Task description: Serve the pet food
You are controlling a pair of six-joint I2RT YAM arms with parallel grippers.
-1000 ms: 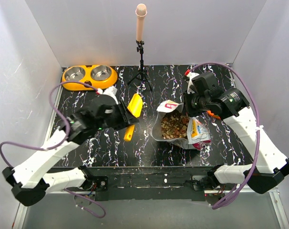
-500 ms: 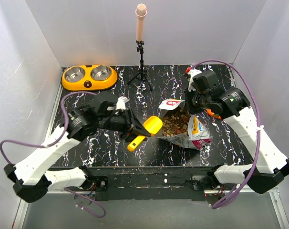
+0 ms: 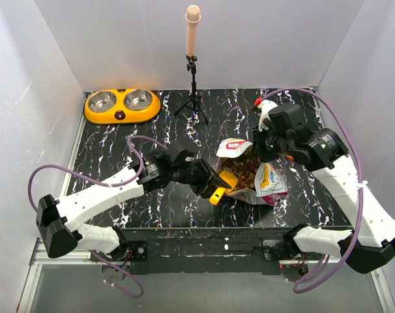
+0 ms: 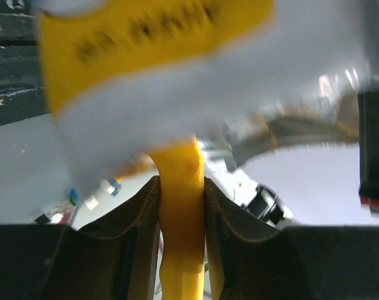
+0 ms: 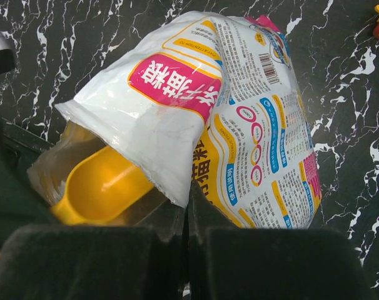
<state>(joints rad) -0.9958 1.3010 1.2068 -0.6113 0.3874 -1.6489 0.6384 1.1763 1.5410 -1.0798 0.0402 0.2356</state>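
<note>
Pet food (image 3: 243, 171) in bag (image 5: 252, 125), its rim tight in right jaws, scoop (image 5: 105, 184) tight in left jaws

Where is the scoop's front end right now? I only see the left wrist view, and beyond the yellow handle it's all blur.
Observer: The scoop has its bowl inside the open mouth of the bag, which stands upright.
Operator: Is anything holding that bag?
Observer: Yes, the right jaws are shut on the rim of the bag's mouth.
Operator: Any food in the scoop yet?
Observer: None that shows. In the right wrist view the visible part of its bowl looks bare yellow, while the top view shows kibble in the bag's opening.
</note>
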